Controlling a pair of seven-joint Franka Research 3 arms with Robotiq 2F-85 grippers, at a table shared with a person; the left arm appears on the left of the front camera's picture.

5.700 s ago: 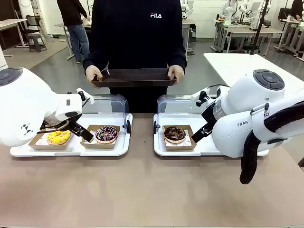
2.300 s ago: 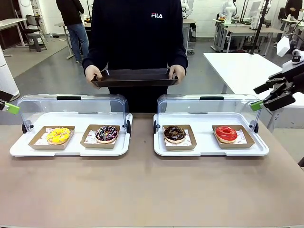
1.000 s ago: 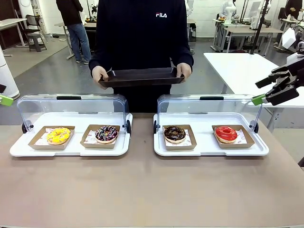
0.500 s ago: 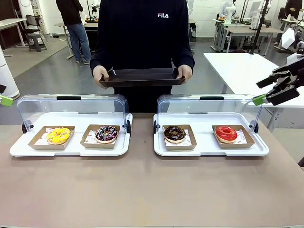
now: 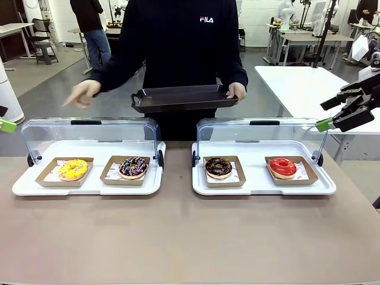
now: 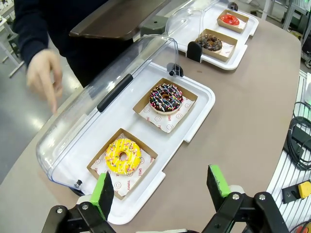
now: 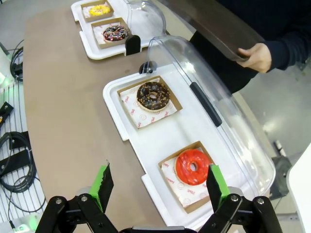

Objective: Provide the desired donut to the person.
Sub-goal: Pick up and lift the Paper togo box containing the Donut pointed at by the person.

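The person (image 5: 178, 47) in the dark FILA sweatshirt stands across the table, holding a dark serving tray (image 5: 184, 98) with one hand. The other hand (image 5: 83, 94) stretches out over the left case, fingers pointing down. That hand (image 6: 44, 77) hangs above the lid near the yellow donut (image 6: 122, 156). In cardboard trays lie the yellow donut (image 5: 73, 170), a sprinkled chocolate donut (image 5: 133, 167), a chocolate donut (image 5: 218, 167) and a red donut (image 5: 282, 167). My left gripper (image 6: 160, 187) is open above the table's left end. My right gripper (image 5: 326, 114) is open beyond the right case.
Two white display trays (image 5: 89, 187) (image 5: 261, 189) sit side by side, their clear lids (image 5: 89, 133) (image 5: 261, 133) tipped up at the back. The brown table's near half (image 5: 190, 237) is bare. Cables (image 6: 301, 145) lie past the table's edge. A white table (image 5: 297, 83) stands at the back right.
The person has taken one hand off the serving tray and swung it out to the picture's left, over the left case. Both grippers have moved up and outward.
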